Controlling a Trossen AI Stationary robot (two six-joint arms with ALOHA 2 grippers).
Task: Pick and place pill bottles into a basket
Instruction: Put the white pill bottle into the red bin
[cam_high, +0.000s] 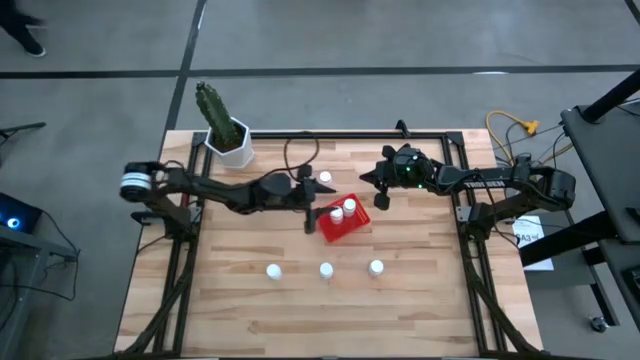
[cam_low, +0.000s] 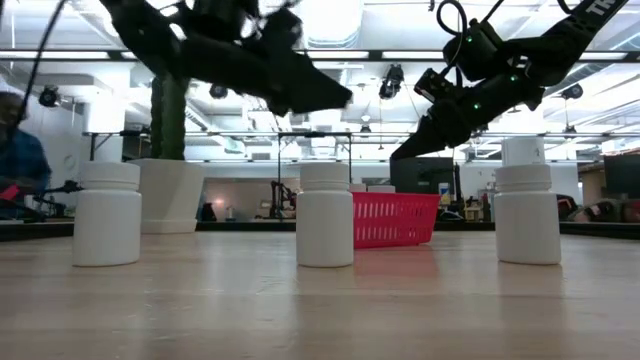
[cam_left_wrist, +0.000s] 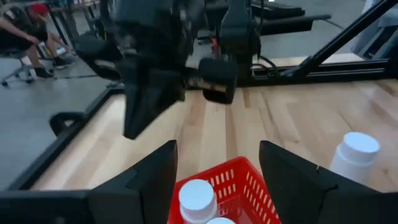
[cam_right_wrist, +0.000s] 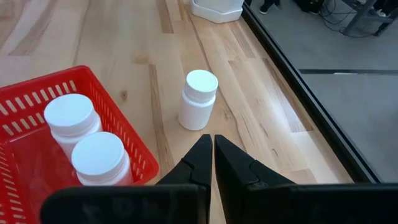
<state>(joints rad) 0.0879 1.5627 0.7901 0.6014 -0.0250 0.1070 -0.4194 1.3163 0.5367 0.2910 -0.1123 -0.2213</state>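
while two pill bottles (cam_high: 343, 210) already stand in the red basket (cam_high: 355, 228) at frame centre: left gripper (cam_high: 309, 208) poised wide and empty just left of it; right gripper (cam_high: 379, 192) pinched closed, empty, upper right; four bottles outside, awaiting pickup.

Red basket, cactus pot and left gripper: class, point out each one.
red basket (cam_high: 356, 225): high view, bare floor.
cactus pot (cam_high: 240, 155): high view, white rim.
left gripper (cam_left_wrist: 217, 168): left wrist view, gap between open fingers.
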